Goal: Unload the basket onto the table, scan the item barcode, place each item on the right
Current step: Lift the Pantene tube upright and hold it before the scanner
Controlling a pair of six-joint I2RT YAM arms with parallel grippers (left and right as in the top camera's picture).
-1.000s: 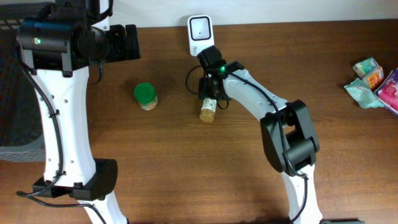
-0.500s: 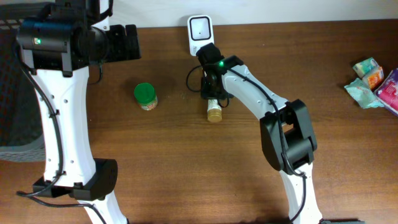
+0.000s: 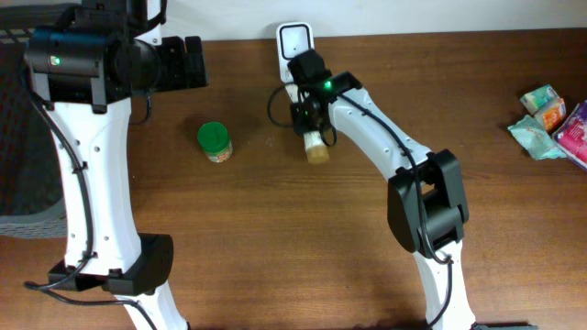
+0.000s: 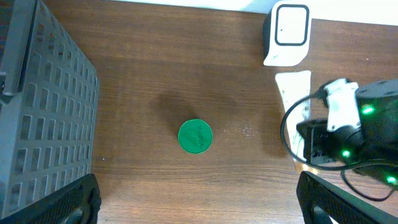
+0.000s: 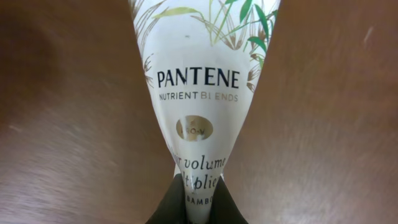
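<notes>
Since the earlier frame the right jaws have closed on the bottle (image 3: 314,139) and drawn it up toward the scanner (image 3: 294,42).

Far left, the left jaws hang wide apart and idle, with a green-lidded jar (image 3: 214,139) off to their right on the tabletop (image 3: 275,238). The right jaws are clamped on the bottle's middle, so it points ahead of them while the scanner sits close behind. Only the front label shows, and no barcode. The next step probably needs a firm grip and a slow turn until the code faces the scanner window.

Brown wooden table (image 3: 238,229), pale surface (image 3: 459,14) beyond it
</notes>
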